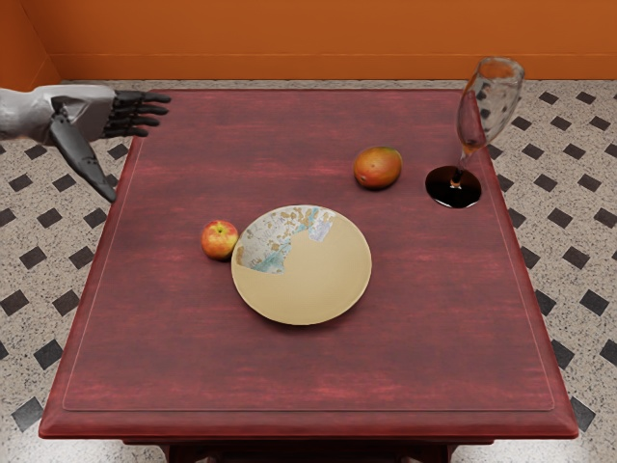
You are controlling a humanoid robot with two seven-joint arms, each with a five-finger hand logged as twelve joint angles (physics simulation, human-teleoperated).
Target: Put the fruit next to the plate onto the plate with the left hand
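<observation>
Head view looks down at a slant on a dark red wooden table (289, 376) with a raised lip running around its top. It stands on a pale speckled floor (29, 289) set with small black diamond tiles. An orange wall (289, 39) closes the room behind the far edge, and a second orange wall meets it in the far left corner.

Near the middle of the table lies a round tan plate (323, 280) with a mottled blue and white patch on its far left part. A small red and yellow apple (220, 239) sits on the wood just beside the plate's left rim, close enough that touching or a hair apart cannot be told. It is off the plate. A larger orange and green mango (378, 167) lies farther back and to the right, apart from the plate. To the mango's right a clear wine glass (479, 106) stands on a dark round foot near the right edge, and its bowl leans to the right.

From the left edge of the picture the grey left arm comes in at the level of the far left table corner. The left hand (130, 113) is dark and hangs at that corner, well apart from the apple and the plate. Its fingers (152, 98) reach out almost straight toward the right, loosely spread, and nothing is in them. A slim dark part slants down from the wrist, over the floor.
</observation>
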